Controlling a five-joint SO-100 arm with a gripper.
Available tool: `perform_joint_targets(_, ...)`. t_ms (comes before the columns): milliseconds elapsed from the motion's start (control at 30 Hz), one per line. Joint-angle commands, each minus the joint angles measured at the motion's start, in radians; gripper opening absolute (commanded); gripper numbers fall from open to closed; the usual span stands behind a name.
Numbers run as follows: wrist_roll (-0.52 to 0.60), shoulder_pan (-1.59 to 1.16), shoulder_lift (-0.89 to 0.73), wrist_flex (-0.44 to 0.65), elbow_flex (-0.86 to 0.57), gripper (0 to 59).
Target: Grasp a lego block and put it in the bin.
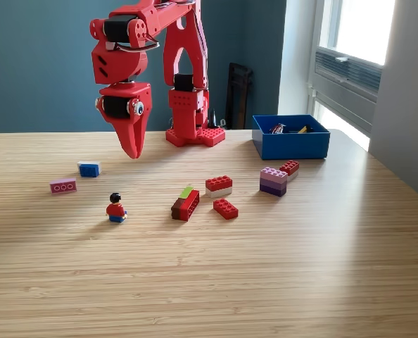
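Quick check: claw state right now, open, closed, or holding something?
Claw: closed, holding nothing, hanging above the table, clear of the lego pieces.

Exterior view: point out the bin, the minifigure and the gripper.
bin [290,146]: exterior view, front wall.
minifigure [115,208]: exterior view, red torso.
gripper [133,151]: exterior view, at the fingertips.

A single exterior camera sits low beyond the near edge of the bench [209,282], looking across it toward the arm's base [195,134] at the far edge.
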Motion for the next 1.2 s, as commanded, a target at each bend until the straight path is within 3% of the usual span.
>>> perform_joint_targets(33, 0.184, 0.077, 0.029, -0.063, 0.02, 0.3)
perform_joint_targets(267, 0.267, 0.147, 0.029, -0.158, 0.075, 0.3)
perform_joint_targets(500, 0.222, 0.161, 0.029, -0.189, 0.087, 0.1)
perform_joint_targets(1033, 0.135, 0.187, 0.018, -0.235, -0.058, 0.1)
perform_joint_targets(1200, 0.017, 0.183, 0.012, -0.235, -0.156, 0.3)
